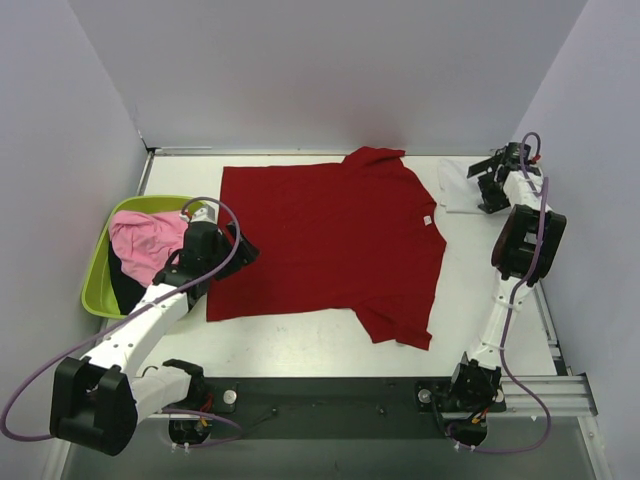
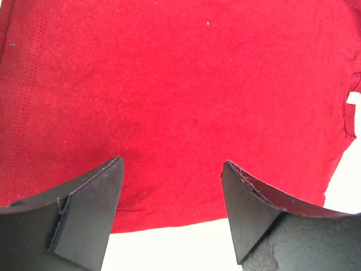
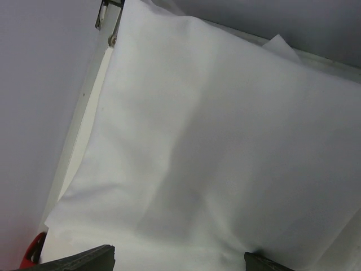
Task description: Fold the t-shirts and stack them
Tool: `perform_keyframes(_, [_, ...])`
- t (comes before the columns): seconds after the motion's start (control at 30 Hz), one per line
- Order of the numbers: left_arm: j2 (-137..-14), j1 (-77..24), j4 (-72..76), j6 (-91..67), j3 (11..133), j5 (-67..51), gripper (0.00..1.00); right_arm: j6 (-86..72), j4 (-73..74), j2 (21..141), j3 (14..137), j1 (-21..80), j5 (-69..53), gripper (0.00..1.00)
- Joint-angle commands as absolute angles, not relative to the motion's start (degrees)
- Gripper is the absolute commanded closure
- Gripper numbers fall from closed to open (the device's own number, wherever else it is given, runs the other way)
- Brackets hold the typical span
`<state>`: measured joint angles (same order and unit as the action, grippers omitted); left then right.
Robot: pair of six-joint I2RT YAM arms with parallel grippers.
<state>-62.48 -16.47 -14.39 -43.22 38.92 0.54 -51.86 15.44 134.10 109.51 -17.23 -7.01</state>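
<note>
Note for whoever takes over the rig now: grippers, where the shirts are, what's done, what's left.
Left gripper open, low over the deep red t-shirt, near its hem.
Right gripper open above the white t-shirt.
Red shirt: spread flat on the table, unfolded.
White: looks folded, far right corner.
Pink t-shirt and black t-shirt: bunched in the lime-green tub, left.
Done: white, apparently.
Left: fold red, pink, black; stack all.

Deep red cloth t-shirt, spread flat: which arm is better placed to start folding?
Likely left: the open left gripper is over the deep red t-shirt; the right gripper is away over the white cloth t-shirt.
</note>
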Motion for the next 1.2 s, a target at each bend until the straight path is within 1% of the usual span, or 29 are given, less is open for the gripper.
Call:
perform_keyframes(0.0, [-63.0,-16.8,-12.3,-42.5,39.8,0.0,0.2,-52.1,20.6,137.6,113.7,-18.6,-7.8,0.0])
perform_keyframes(0.07, [-62.9,-17.0,-11.9,-42.5,39.6,0.0,0.2,-51.3,20.0,137.4,113.7,-18.5,-9.1,0.0])
perform_keyframes(0.2, [-62.8,-17.1,-12.0,-42.2,39.8,0.4,0.2,-49.7,10.8,131.1,105.5,-17.3,-10.3,0.0])
perform_keyframes(0.37, [-61.6,-17.2,-12.1,-42.2,39.5,0.6,0.2,-47.2,7.6,124.2,98.8,-14.6,-8.5,0.0])
perform_keyframes(0.4, [-61.4,-17.4,-12.2,-42.2,39.5,0.7,0.2,-47.1,5.4,121.1,96.6,-13.4,-7.8,0.0])
perform_keyframes(0.47, [-60.4,-17.5,-12.9,-41.9,39.6,1.2,0.2,-47.4,1.6,117.4,88.5,-12.0,-7.8,0.0])
perform_keyframes(0.5, [-60.0,-17.7,-13.1,-41.8,39.7,1.6,0.2,-47.3,-3.6,112.9,85.5,-11.2,-7.7,0.0])
perform_keyframes(0.53, [-59.2,-17.8,-13.6,-41.7,39.9,2.0,0.2,-46.0,-5.3,110.4,80.0,-9.0,-4.9,0.0])
perform_keyframes(0.57, [-58.9,-17.8,-14.1,-41.4,40.0,3.0,0.2,-44.9,-8.4,105.6,77.8,-7.9,-3.0,0.0])
perform_keyframes(0.6, [-58.6,-17.8,-14.5,-41.3,40.3,3.1,0.2,-43.8,-9.4,103.5,76.0,-6.9,-1.3,0.0])
perform_keyframes(0.63, [-58.3,-17.8,-14.8,-41.0,40.5,3.1,0.2,-41.6,-9.8,101.4,73.2,-4.9,1.7,0.0])
perform_keyframes(0.7, [-58.0,-17.8,-15.5,-40.9,41.0,3.2,0.19,-41.0,-8.9,95.8,70.9,-3.6,3.0,0.0])
perform_keyframes(0.83, [-58.2,-18.0,-17.6,-40.6,40.9,2.2,0.19,-41.0,-4.8,86.3,65.4,-0.4,1.1,0.0])
perform_keyframes(0.87, [-58.2,-18.2,-17.9,-40.5,40.7,1.9,0.19,-40.3,-2.3,82.7,63.5,2.6,0.8,0.0])
perform_keyframes(1.07, [-59.7,-18.5,-25.7,-40.1,40.6,6.2,0.2,-36.8,4.4,68.6,55.0,13.2,5.4,0.0])
perform_keyframes(1.17, [-59.6,-18.5,-28.6,-41.2,40.2,8.8,0.2,-36.4,6.6,62.6,51.1,16.0,5.9,0.0])
